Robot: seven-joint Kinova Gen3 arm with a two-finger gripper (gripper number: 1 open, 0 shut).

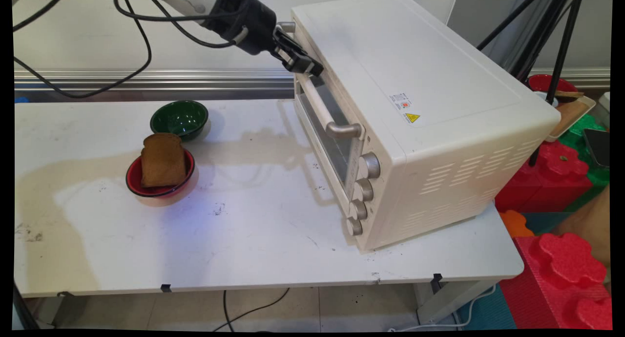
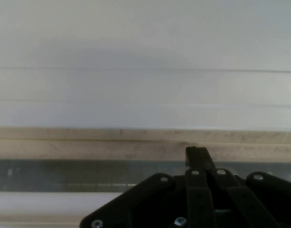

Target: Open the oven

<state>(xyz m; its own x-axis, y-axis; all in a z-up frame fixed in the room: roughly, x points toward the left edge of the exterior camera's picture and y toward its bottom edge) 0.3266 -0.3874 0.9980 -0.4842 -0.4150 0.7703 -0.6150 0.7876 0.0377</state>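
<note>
At the toaster oven door's top, fingers press together.

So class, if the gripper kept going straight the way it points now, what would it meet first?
Probably the toaster oven: the gripper sits at the upper front edge, just above the door handle, and the hand view shows the oven's pale surface close ahead.

Arm enters from upper left, extended horizontally near the top edge. Gripper points right and slightly downward, fingers drawn together.
</note>
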